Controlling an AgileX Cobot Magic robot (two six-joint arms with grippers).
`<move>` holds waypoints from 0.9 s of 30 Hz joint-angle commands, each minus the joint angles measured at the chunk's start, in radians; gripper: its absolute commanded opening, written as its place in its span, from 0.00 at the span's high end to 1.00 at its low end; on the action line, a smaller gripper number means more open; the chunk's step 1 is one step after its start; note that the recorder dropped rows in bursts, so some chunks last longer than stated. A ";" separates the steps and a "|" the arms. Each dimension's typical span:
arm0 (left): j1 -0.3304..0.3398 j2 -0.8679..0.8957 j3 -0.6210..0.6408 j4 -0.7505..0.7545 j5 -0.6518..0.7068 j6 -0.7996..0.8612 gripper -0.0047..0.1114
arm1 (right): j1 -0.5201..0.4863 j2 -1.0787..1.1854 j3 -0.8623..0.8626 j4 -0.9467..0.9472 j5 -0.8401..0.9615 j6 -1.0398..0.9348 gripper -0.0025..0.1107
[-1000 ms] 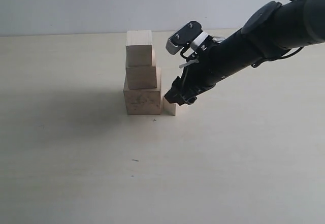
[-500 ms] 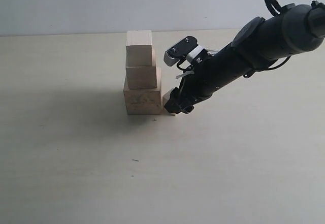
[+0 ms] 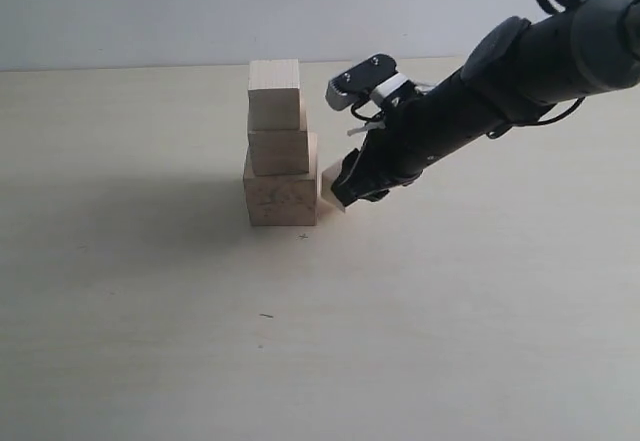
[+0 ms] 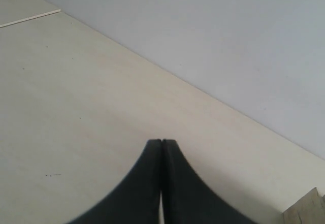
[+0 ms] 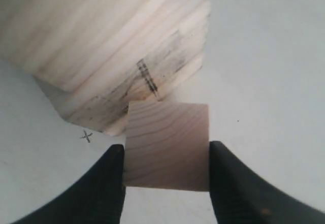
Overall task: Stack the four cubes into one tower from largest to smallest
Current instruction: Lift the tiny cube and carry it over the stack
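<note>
Entry: I logged a three-cube tower (image 3: 280, 161) just beside my right gripper (image 3: 342, 191), which clamped the smallest cube (image 5: 166, 145), tilted, not yet placed on top; left gripper (image 4: 161, 150) closed, empty.

Pale grained cube (image 5: 166, 145), black right hand (image 3: 345, 187)

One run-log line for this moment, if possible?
tower: three cubes | right jaws: shut on smallest cube, tilted beside base | left jaws: shut, empty

The smallest cube (image 3: 328, 187) is plainly visible between the right fingers (image 3: 356, 181).
</note>
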 commanded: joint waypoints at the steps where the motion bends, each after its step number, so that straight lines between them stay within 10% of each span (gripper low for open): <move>1: -0.006 -0.007 0.003 0.004 0.008 0.002 0.96 | 0.002 -0.106 -0.008 -0.299 0.037 0.280 0.67; 7: -0.006 -0.007 0.003 0.004 0.008 0.002 0.96 | 0.002 -0.205 -0.030 -0.806 0.244 0.843 0.67; 27: -0.101 -0.007 0.003 0.004 0.006 0.002 0.96 | 0.159 -0.179 -0.676 -0.502 0.632 0.725 0.68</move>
